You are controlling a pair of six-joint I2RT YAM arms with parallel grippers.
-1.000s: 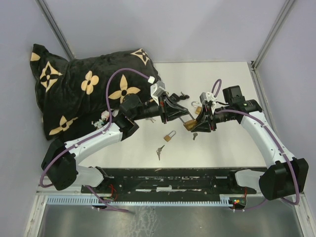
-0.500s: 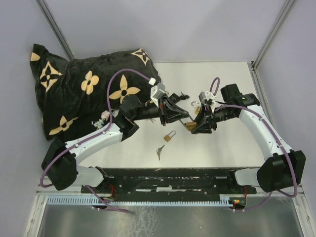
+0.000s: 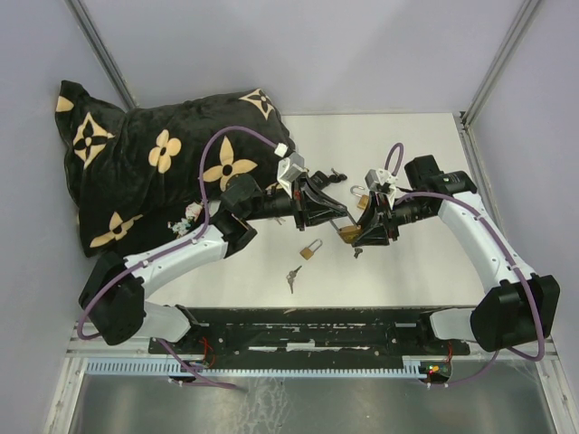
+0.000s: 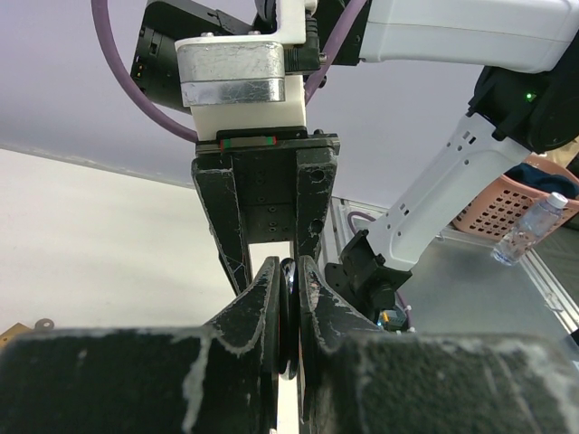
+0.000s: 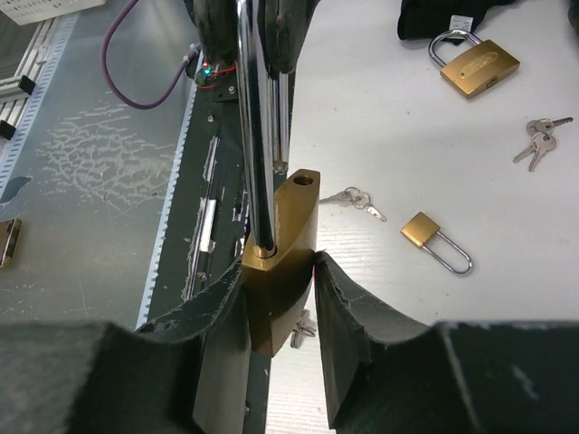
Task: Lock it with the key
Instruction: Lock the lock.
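White tabletop (image 3: 425, 145) is enclosed by pale grey walls (image 3: 317, 45), and a black pillow (image 3: 154, 163) printed with beige flowers is slumped in the far left corner. Both arms are brought together over the middle of the surface.

In the right wrist view, the right gripper (image 5: 279, 271) is seen part open around the brass padlock (image 5: 291, 235), one finger to each side of the body. The padlock is held upright above the table. Its chrome shackle (image 5: 256, 117) is raised: one leg is seated in the body, while the empty hole for the other leg is exposed on the top face. The upper end of the shackle is taken between dark fingers at the top of that view.

In the left wrist view, the left gripper (image 4: 288, 303) is shown all but closed, its fingers pinched on a thin dark piece, with the right gripper facing it head-on.

A key (image 3: 357, 250) is left lying on the table just below the held padlock. Farther out, a closed brass padlock (image 5: 475, 61), a small long-shackled padlock (image 5: 434, 240) and two bunches of keys (image 5: 541, 140) (image 5: 357, 197) are scattered on the white surface, apart from one another.
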